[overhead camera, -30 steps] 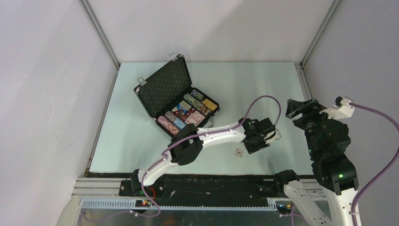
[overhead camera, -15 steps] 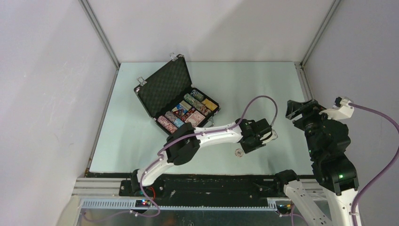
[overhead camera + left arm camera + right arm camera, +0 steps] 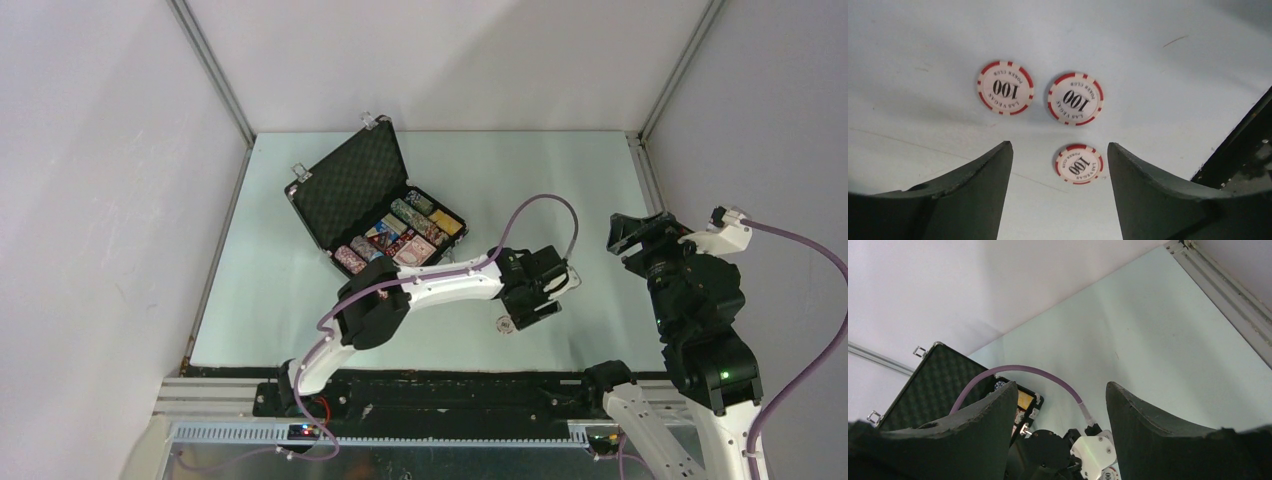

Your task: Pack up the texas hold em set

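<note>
The black case lies open at the back left, its foam lid up and rows of multicoloured chips in its tray. Three loose red-and-white "100" chips rest on the table in the left wrist view: one, a second and a third. My left gripper hangs open just above the table with that third chip between its fingers, untouched. From above, only one loose chip shows beside the left gripper. My right gripper is raised at the right, open and holding nothing.
The table's near edge and its dark rail run close in front of the loose chips. The left arm's purple cable arcs above its wrist. White walls enclose the table on three sides.
The left gripper has shifted left and toward the near edge, rising slightly. The right arm and the case have not moved.
</note>
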### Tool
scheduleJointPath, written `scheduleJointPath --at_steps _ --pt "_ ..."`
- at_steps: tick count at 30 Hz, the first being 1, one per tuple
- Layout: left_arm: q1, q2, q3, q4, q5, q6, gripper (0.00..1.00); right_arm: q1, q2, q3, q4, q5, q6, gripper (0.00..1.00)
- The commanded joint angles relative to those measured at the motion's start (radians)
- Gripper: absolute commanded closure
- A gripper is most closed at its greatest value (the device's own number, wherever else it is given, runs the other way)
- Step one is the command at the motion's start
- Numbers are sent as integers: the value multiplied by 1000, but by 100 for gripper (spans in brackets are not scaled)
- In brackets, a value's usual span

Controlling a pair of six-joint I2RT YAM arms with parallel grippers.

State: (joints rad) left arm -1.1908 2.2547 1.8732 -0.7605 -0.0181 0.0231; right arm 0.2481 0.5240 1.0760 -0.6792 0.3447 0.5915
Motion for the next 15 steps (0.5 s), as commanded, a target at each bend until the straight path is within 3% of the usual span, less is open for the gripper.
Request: scheduleJointPath --at_steps 1,8,15 --pt "0 -46 30 73 68 -16 24 -4 -11 1 6 10 -4 32" --pt "0 70 182 8 88 -16 25 -3 -11 2 6 10 -4 32" --pt "0 129 209 -6 83 -15 29 -4 -10 1 8 17 -8 32"
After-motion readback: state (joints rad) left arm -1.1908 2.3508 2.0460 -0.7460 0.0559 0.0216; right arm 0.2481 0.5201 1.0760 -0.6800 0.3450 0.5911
